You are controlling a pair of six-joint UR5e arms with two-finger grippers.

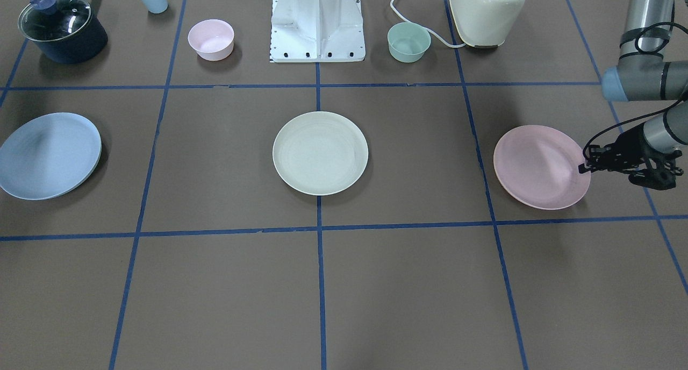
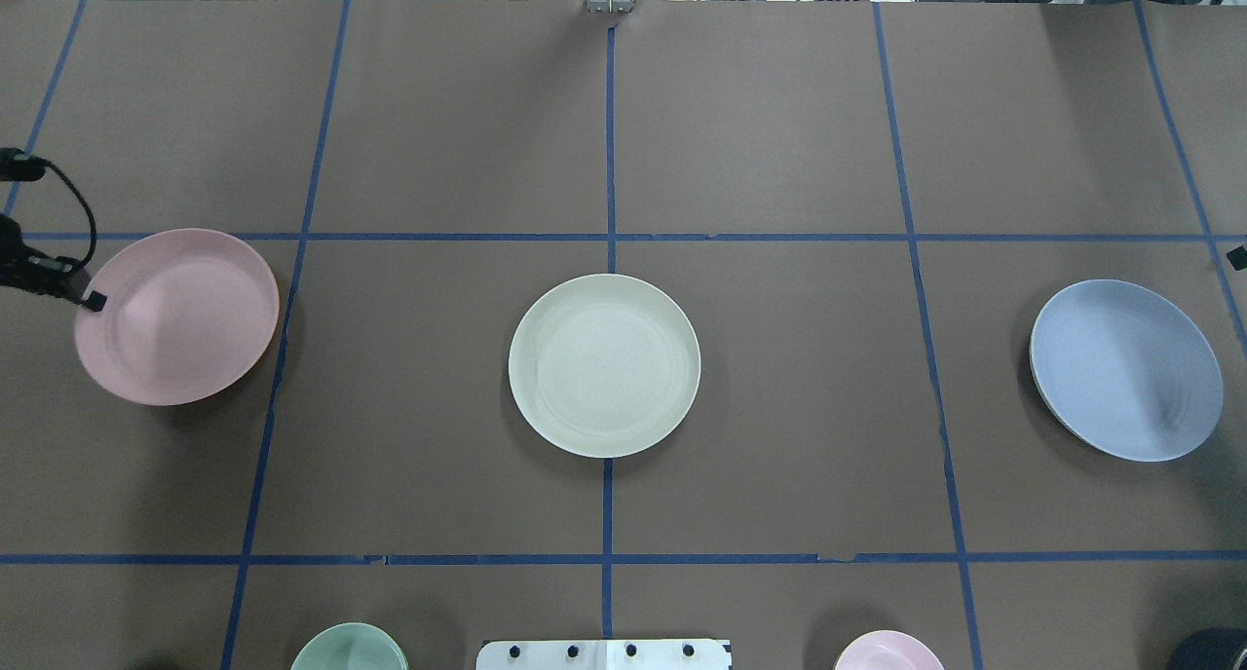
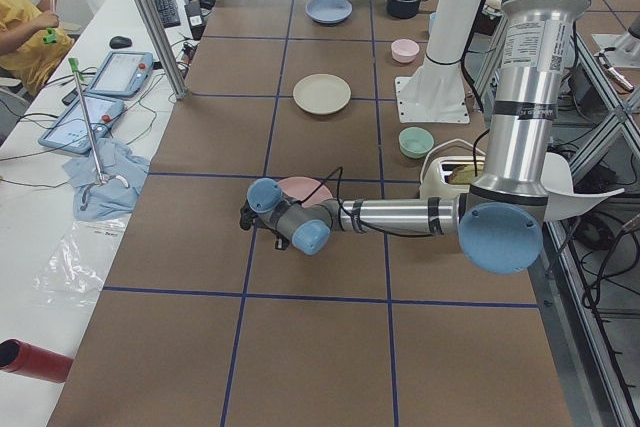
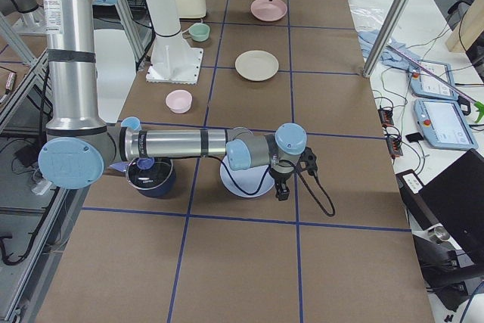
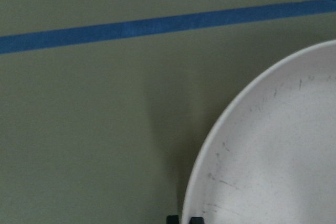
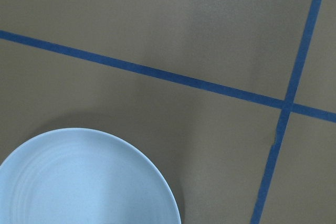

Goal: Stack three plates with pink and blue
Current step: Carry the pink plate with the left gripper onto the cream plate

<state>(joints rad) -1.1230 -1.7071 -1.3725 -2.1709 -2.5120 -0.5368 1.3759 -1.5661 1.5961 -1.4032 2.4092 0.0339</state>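
1. My left pincer (image 1: 588, 164) sits at the outer rim of the pink plate (image 1: 537, 165), on the side away from the middle of the table (image 1: 408, 284). In the wrist view its fingertips (image 5: 195, 219) stand almost together with the rim running between them, so I read it as clamped on that edge.
2. The relation I steer by is that the cream plate (image 1: 320, 153) lies flat at the table's centre, well apart from the pink one. It is on the far side of the pink plate from my left pincer, so the carry has to run inward, straight across the pink plate's own width.
3. The blue plate (image 1: 48, 155) lies at the opposite end, equally far from the cream one. My right pincer (image 4: 281, 191) hangs at its outer edge. Its wrist camera shows only plate and table with no fingers, but it is wide apart.
4. The left arm is plainly the nearer one for pink and the right arm for blue.
5. The plates are round, so there is no long axis to line up. What I judge to matter is holding the rim level and centring over the cream plate.
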